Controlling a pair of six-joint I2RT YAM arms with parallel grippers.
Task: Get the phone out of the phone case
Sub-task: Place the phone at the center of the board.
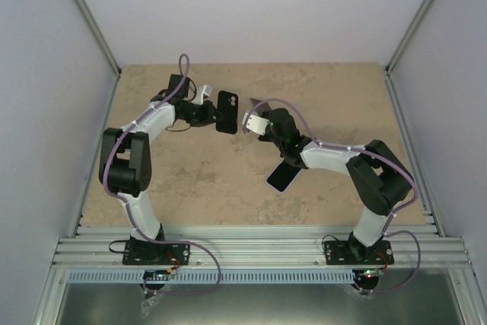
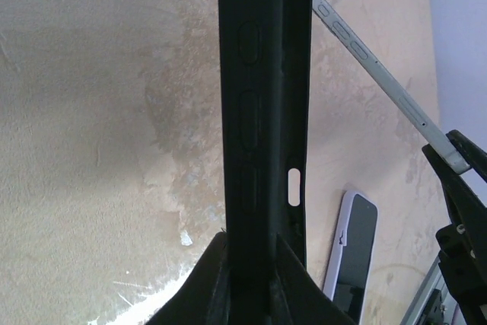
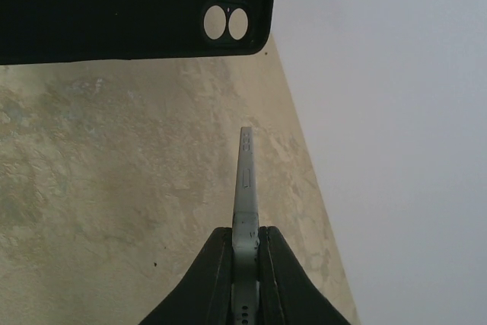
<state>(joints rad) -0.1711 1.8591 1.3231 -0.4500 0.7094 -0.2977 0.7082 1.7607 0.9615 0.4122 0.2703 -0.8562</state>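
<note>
**Held apart above the tabletop**

The left gripper (image 2: 251,243) pinches the matte black phone case (image 2: 255,112) edge-on, showing its moulded buttons and an oval slot. The right gripper (image 3: 245,234) clamps the thin silver phone (image 3: 245,180) by its metal rim, near the case but apart from it. A second handset (image 2: 356,243), glossy dark glass bordered in white, lies flat on the mottled beige table (image 1: 342,97)

Soft, even overhead light; only faint shadows on the beige mottled stone tabletop (image 1: 228,188). At my left wrist the black rubber phone case (image 2: 259,150) looms dark and blurred; at my right the slim silver phone (image 3: 245,188) looks sharp.
</note>
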